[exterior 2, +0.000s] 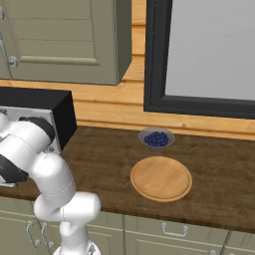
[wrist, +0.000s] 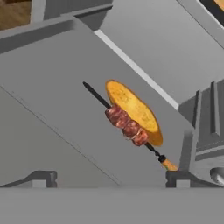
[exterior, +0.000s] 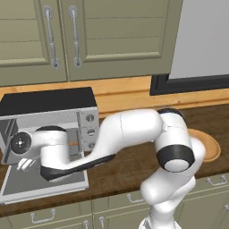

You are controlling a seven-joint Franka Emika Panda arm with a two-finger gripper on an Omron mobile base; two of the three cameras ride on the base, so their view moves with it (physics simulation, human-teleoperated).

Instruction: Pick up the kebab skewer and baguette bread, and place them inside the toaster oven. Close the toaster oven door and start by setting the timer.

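The claw stands open and empty at the mouth of the toaster oven, finger tips spread wide apart. Inside, on the grey oven floor, the baguette bread lies flat — the kebab skewer rests alongside it, touching. The toaster oven door hangs down, fully open, over the tabletop. A wooden plate and a bowl of blueberries sit well apart from the oven.
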